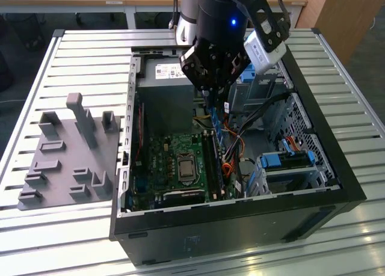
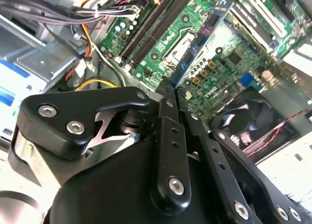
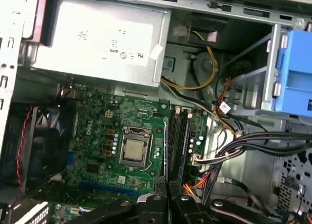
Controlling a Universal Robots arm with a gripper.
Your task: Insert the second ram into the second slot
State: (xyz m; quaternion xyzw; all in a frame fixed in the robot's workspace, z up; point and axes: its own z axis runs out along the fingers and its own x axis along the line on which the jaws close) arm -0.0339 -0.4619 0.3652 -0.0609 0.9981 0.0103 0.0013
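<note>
The second ram [image 2: 204, 38]: blue circuit-board stick, clamped between the narrowed fingers of the gripper [image 2: 170, 90], seen edge-on in the first wrist view.

Position: inside the open computer case [image 1: 240, 228], over the green motherboard [image 3: 97, 136] and running the same way as the dark memory slots [image 3: 179, 136]. I cannot tell whether its lower edge touches a slot.

Near items: silver processor socket [image 3: 134, 151] beside the slots; black fan [image 3: 39, 141] at the board's far side; grey power supply [image 3: 97, 38] beyond the board; blue drive bay [image 3: 297, 72] among loose cables.

Surroundings: the case lies on a slatted metal bench [image 1: 78, 53], with a grey moulded fixture [image 1: 66, 162] (pegs and pockets) at the exterior view's left.
</note>
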